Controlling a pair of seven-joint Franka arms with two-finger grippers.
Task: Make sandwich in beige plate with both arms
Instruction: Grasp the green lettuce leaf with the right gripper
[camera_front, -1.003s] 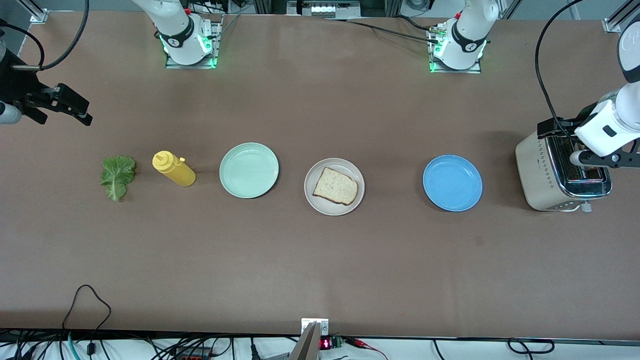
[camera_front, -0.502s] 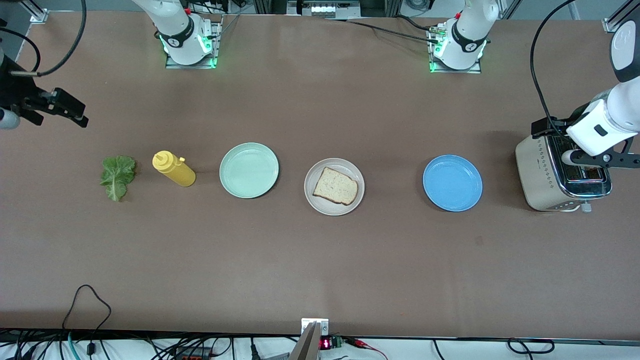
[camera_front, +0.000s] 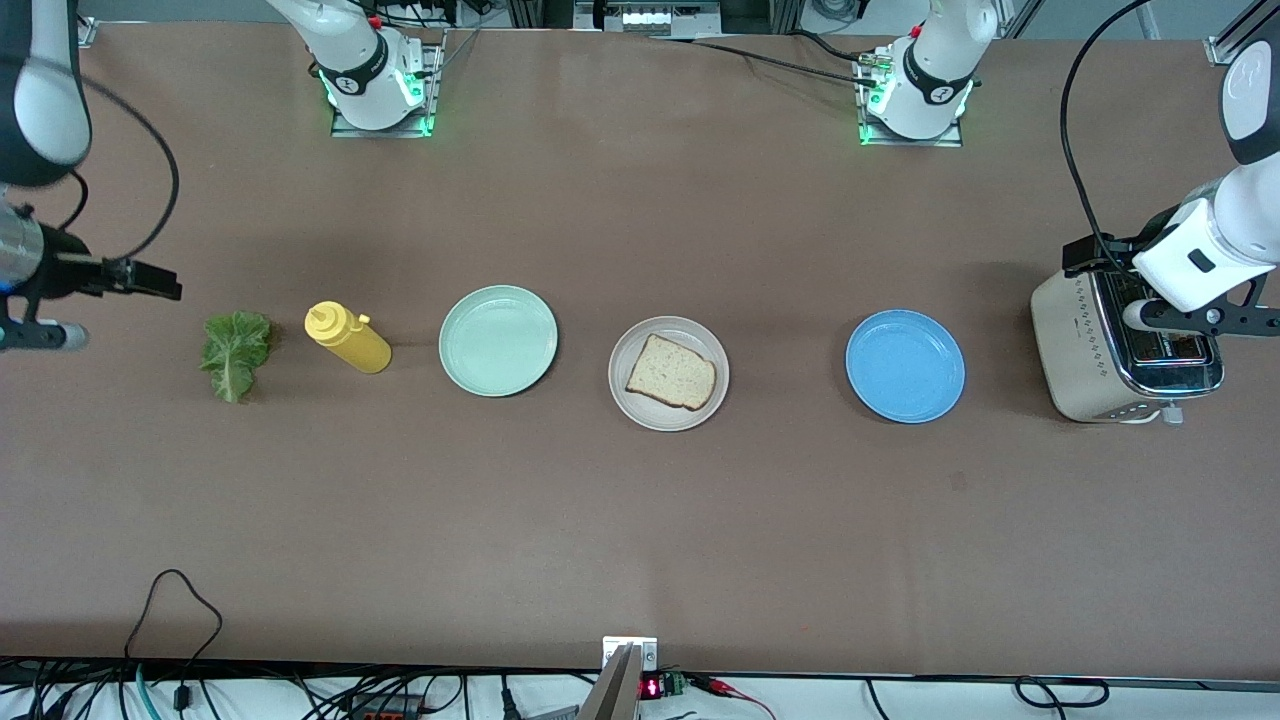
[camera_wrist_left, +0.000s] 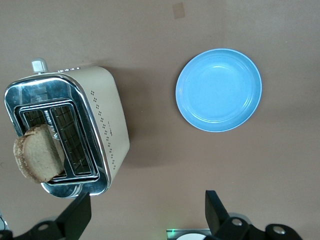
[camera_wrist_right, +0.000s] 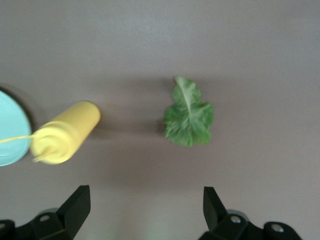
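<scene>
Hovering with both arms up, I hold nothing in either end effector. My right end effector (camera_wrist_right: 142, 210) hangs over the bench (camera_front: 640, 540) at the right arm's end, its fingers (camera_wrist_right: 77, 202) spread wide and empty; the lettuce leaf (camera_front: 236, 355) lies on the bench just beside it and a little nearer the front camera, crinkled, green, with a pale rib down its middle. A yellow squeeze bottle (camera_front: 346, 337) stands upright next to the leaf, toward the middle of the bench, and the mint-green plate (camera_front: 498, 340) sits after that.

My left end effector (camera_wrist_left: 147, 212) hangs above the toaster (camera_front: 1120, 350) at the left arm's end, jaws wide apart and gripping nothing. One slice of bread (camera_wrist_left: 39, 160), round-topped with a brown crust, stands up out of a toaster slot. The blue plate (camera_front: 905, 366) rests beside the toaster, toward the middle.

The beige plate (camera_front: 630, 400) sits at the middle of the bench, well apart from both end effectors. On it lies a single bread slice (camera_front: 671, 372), pale, speckled, squarish, with a brown crust, flat and uncovered.
</scene>
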